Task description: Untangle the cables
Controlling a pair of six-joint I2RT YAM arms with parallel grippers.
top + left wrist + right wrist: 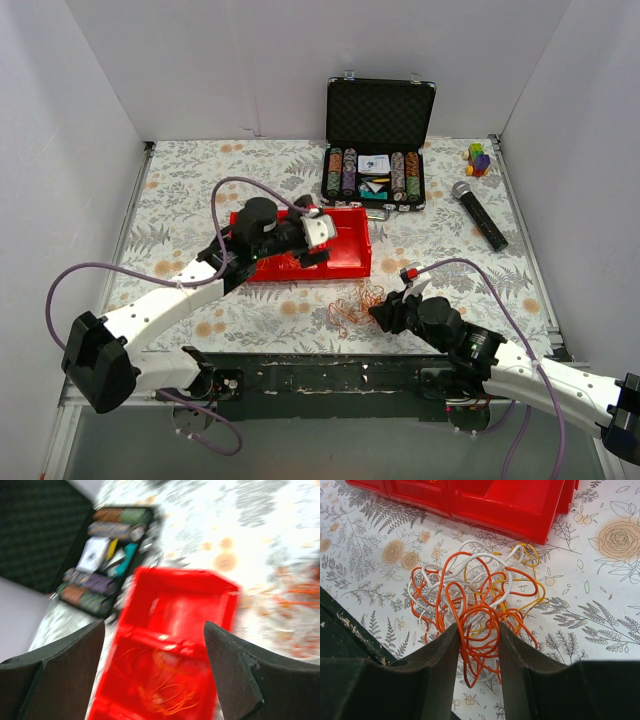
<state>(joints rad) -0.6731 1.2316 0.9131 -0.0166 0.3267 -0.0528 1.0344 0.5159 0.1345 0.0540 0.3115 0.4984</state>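
- The tangled clump of thin orange, yellow and white cables lies on the floral desk, just beside the red plastic bin, on its near side.
- Your right jaws are closing on the clump's orange loops.
- Your left jaws hang spread wide above that bin.

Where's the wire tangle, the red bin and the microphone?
wire tangle (470, 605), right wrist view, on the orange loops in its middle.
red bin (350, 268), top external view, on its near wall.
microphone (483, 219), top external view, on its black handle.
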